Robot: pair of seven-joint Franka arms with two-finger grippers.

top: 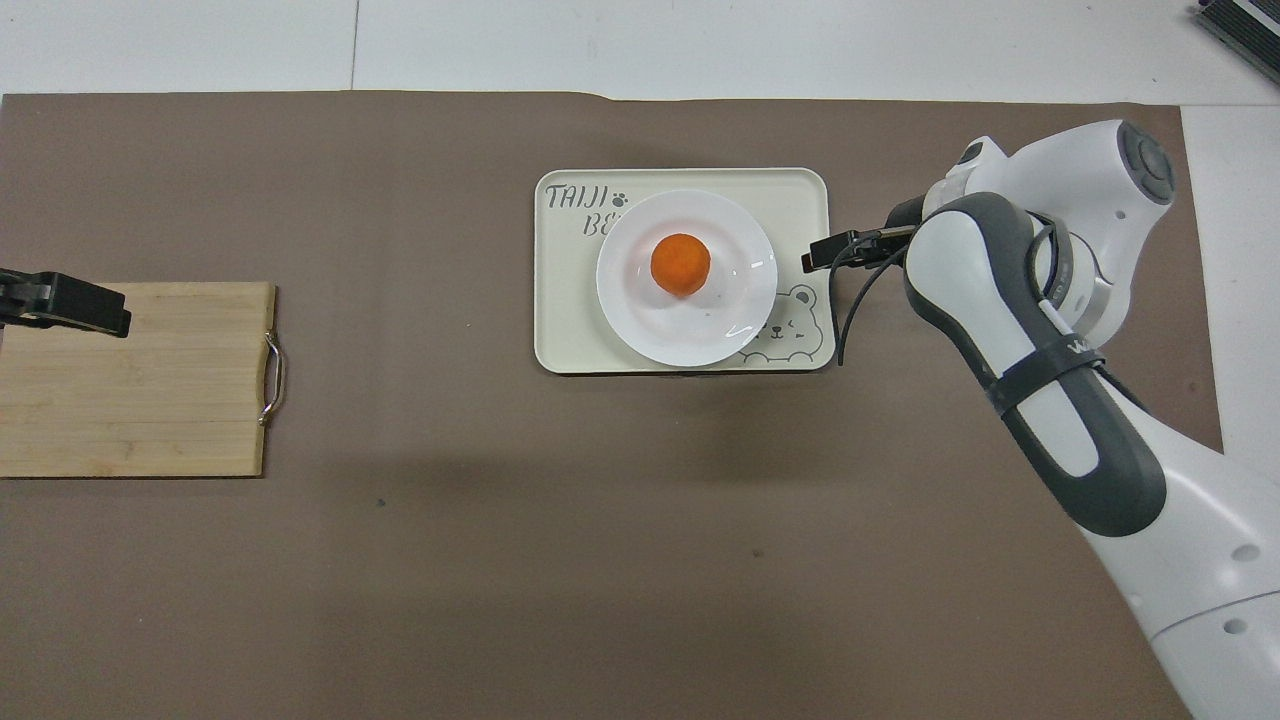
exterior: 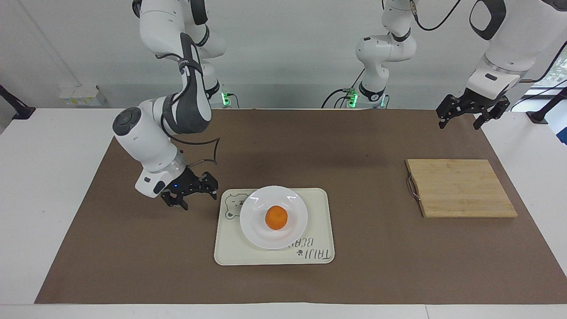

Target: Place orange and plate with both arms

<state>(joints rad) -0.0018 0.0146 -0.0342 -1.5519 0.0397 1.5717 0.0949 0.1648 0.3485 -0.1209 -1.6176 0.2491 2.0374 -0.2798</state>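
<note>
At the centre of the facing view, the cream tray carries the plate, the orange on it: placing looks done. Centre-left, the right gripper hangs spread, empty; upper right, the left gripper waits spread.

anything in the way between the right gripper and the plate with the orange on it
Nothing visible. The right gripper, open, hangs over the brown mat just off the tray, at the right arm's end. The plate sits on the tray with the orange on it; only bare tray lies between. The left gripper waits, open, near the cutting board.
</note>
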